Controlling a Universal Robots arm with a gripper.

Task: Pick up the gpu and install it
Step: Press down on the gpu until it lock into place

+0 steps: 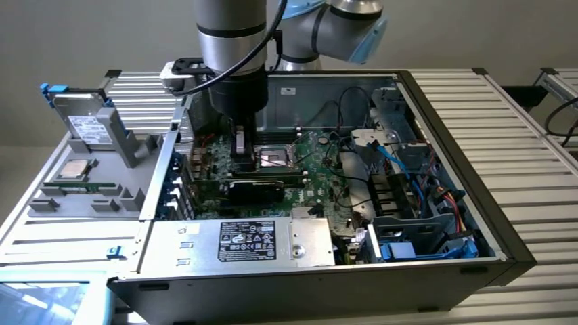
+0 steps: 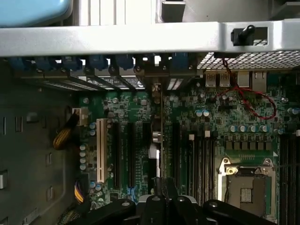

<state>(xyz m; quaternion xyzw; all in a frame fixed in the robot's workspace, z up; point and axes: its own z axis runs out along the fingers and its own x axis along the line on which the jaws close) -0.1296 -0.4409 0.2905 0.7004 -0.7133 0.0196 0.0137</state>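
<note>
Lab bench: robot arm, opened computer case

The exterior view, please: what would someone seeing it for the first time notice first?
The open computer case fills the middle, its green motherboard bare among blue and black cables. The arm reaches straight down into it, with the gripper shut on nothing, and the gpu stands on edge across the board; the wrist view shows the card edge-on over the slots. On the exterior view's left, a grey tray holds a silver hard drive.

Green motherboard with black slots; gpu green card, black cooler; silver hard drive, white label; blue cables; grey case; black gripper.
</note>
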